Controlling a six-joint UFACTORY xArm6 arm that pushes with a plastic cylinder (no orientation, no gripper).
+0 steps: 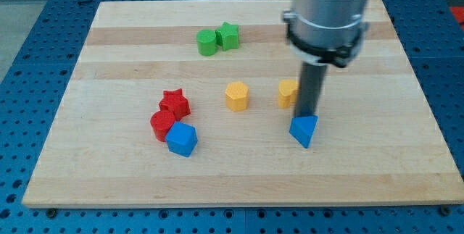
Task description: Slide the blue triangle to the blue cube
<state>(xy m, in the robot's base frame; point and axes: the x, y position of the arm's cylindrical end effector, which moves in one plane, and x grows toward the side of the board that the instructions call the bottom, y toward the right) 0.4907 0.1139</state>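
The blue triangle (304,130) lies on the wooden board right of centre, toward the view's bottom. The blue cube (181,139) sits to the view's left of it, a good distance away, touching a red cylinder. My tip (307,117) stands at the triangle's top edge, touching or nearly touching it on its far side. The dark rod rises from there to the grey arm body at the view's top.
A red star (175,103) and a red cylinder (162,125) crowd the blue cube's upper left. A yellow hexagon (236,95) and another yellow block (288,93), partly hidden by the rod, sit mid-board. A green cylinder (207,43) and a green star (228,35) lie near the top.
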